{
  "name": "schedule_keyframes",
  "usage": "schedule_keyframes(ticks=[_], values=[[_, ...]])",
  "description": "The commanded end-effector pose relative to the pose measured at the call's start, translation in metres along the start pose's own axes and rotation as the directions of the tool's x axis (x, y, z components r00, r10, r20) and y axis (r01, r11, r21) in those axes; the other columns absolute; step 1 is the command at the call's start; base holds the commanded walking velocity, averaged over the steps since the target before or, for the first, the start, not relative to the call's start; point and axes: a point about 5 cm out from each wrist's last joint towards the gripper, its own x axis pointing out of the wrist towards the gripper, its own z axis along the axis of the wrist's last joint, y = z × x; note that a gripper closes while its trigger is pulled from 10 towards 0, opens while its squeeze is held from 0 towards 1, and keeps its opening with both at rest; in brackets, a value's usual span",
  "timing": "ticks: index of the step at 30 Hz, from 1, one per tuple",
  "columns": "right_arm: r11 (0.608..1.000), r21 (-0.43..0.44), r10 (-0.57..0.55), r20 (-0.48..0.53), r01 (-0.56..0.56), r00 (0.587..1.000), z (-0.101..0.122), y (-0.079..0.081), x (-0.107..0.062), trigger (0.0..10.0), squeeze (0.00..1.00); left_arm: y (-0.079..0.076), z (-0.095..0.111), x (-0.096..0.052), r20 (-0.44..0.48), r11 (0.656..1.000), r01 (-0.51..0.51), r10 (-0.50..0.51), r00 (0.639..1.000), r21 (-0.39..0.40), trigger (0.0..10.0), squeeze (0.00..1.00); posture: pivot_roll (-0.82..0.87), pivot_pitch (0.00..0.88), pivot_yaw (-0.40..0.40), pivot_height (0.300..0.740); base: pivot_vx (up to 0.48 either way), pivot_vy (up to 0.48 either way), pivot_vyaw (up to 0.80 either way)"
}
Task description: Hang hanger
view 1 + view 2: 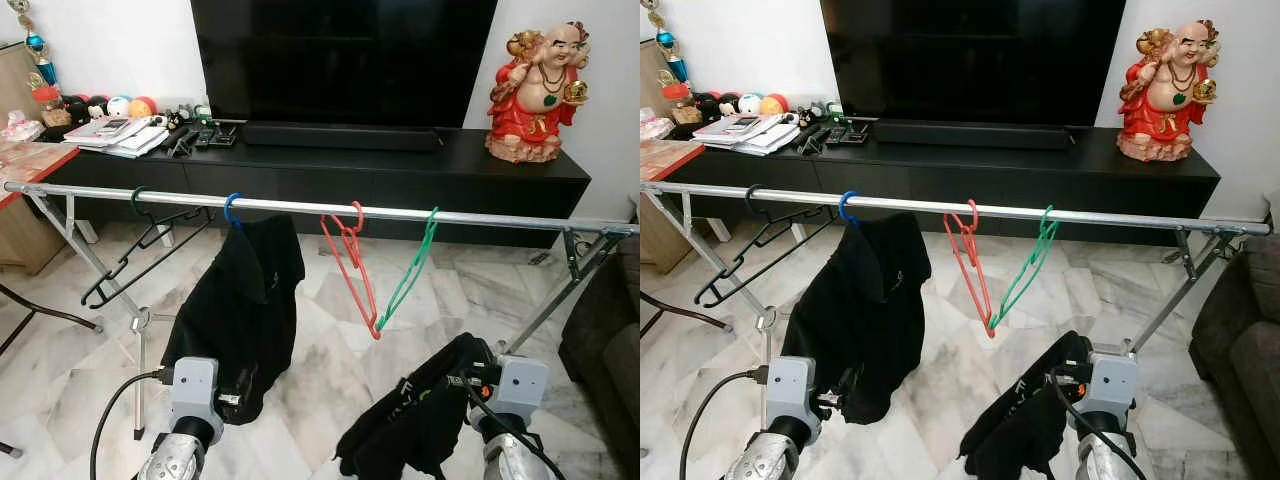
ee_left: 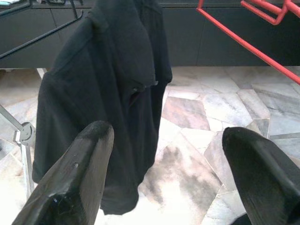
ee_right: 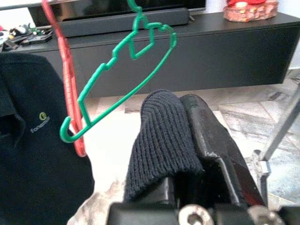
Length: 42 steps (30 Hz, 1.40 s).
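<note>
A silver rail (image 1: 300, 207) crosses in front of me. From left to right it carries an empty black hanger (image 1: 140, 250), a blue hanger (image 1: 231, 208) with a black shirt (image 1: 245, 300) on it, a red hanger (image 1: 352, 265) and a green hanger (image 1: 410, 270), both empty. My right gripper (image 3: 185, 136) is low, below the green hanger (image 3: 122, 89), and is shut on a black garment (image 1: 420, 420) that hangs down from it. My left gripper (image 2: 164, 173) is open and empty, just in front of the hanging shirt's hem (image 2: 108, 117).
Behind the rail stand a black TV console (image 1: 400, 165), a large TV (image 1: 340, 60) and a red statue (image 1: 540, 90). The rack's legs (image 1: 70, 240) splay out at both ends. A dark sofa (image 1: 605, 340) is at the right and a table (image 1: 30, 160) at the left. Below is a marble floor.
</note>
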Motion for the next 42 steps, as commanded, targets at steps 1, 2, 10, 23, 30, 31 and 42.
schedule_keyframes(ticks=[1,2,10,23,30,31,42], values=[[1.000,-0.002,-0.009,0.027,0.009,1.000,0.0051,-0.0023,0.0034,10.0,0.00,-0.0021,0.0028,0.0007,0.004,1.000,0.006,-0.006,1.000,-0.014,10.0,0.00,0.05,0.002,0.012,0.740,0.000,-0.371,0.00],[1.000,-0.002,-0.009,0.027,0.009,1.000,0.0052,-0.0023,0.0035,10.0,0.00,-0.0021,0.0028,0.0007,0.004,1.000,0.007,-0.007,1.000,-0.014,10.0,0.00,0.05,0.002,0.012,0.740,0.000,-0.371,0.00],[1.000,-0.008,-0.012,0.030,0.012,0.999,0.0062,-0.0032,0.0048,10.0,0.00,-0.0023,0.0029,0.0003,0.004,1.000,0.005,-0.005,1.000,-0.017,10.0,0.00,0.05,0.012,0.011,0.740,0.000,-0.371,0.00],[1.000,-0.004,-0.008,0.020,0.008,1.000,0.0031,-0.0020,0.0042,10.0,0.00,-0.0010,0.0038,-0.0002,0.008,1.000,-0.007,0.007,1.000,-0.030,10.0,0.00,0.06,0.013,0.007,0.740,0.000,-0.114,0.00],[1.000,-0.002,0.002,0.018,-0.002,1.000,0.0026,-0.0003,0.0053,10.0,0.00,-0.0020,0.0040,-0.0008,0.009,0.999,-0.006,0.006,1.000,-0.042,10.0,0.00,0.06,0.005,0.006,0.740,0.000,0.000,0.00],[1.000,-0.002,0.002,0.019,-0.002,1.000,0.0026,-0.0003,0.0053,10.0,0.00,-0.0021,0.0041,-0.0008,0.009,0.999,-0.005,0.006,1.000,-0.043,10.0,0.00,0.06,0.005,0.006,0.740,0.000,0.000,0.00],[1.000,0.004,0.027,0.010,-0.027,1.000,0.0001,0.0040,0.0052,10.0,0.00,-0.0025,0.0092,0.0018,0.026,0.998,0.000,0.001,1.000,-0.057,10.0,0.00,0.06,0.000,0.010,0.740,0.000,0.000,0.00]])
